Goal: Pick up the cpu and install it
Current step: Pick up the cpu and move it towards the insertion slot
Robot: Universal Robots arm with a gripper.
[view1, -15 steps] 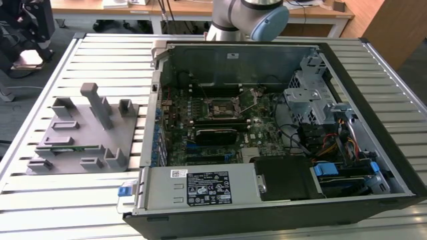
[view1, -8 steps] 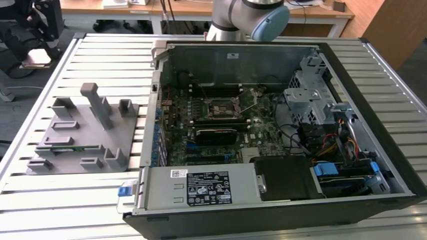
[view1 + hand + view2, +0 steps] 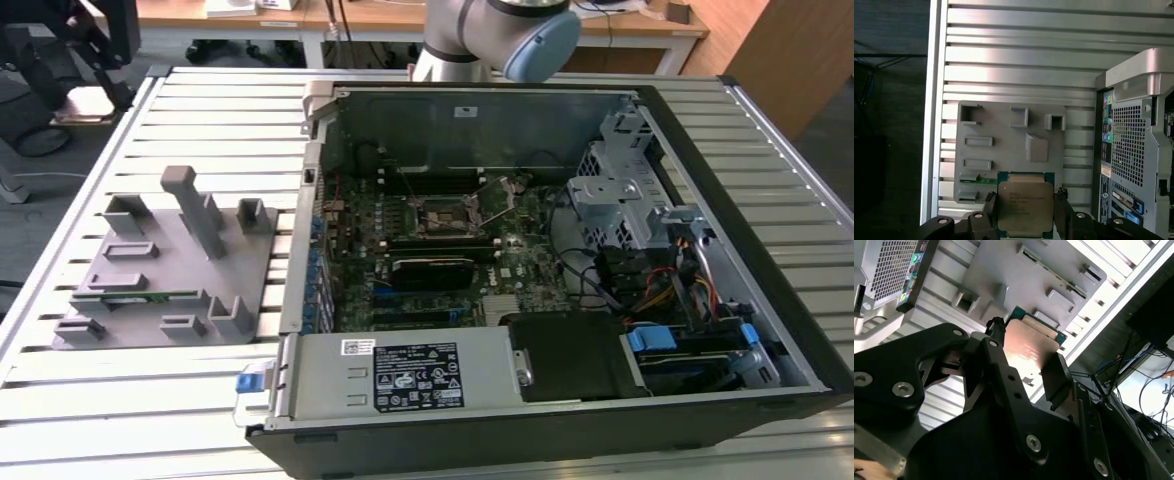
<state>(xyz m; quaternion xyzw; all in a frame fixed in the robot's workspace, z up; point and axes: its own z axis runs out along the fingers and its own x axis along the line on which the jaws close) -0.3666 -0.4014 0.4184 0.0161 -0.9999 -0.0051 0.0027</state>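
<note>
Exterior view: you're seeing the arm hanging over the far edge of the slatted table. The open computer case is lying on it, with the socket sitting mid-motherboard. A grey fixture is sitting beside the case, on the exterior view's left.

First wrist view: the gripper is clamping the cpu, fingers pressing two opposite edges, metal top facing the camera. The fixture and a green memory stick are showing beyond it.

Second wrist view: same grip, jaws partly closed on the chip, fixture lying well past it.
</note>
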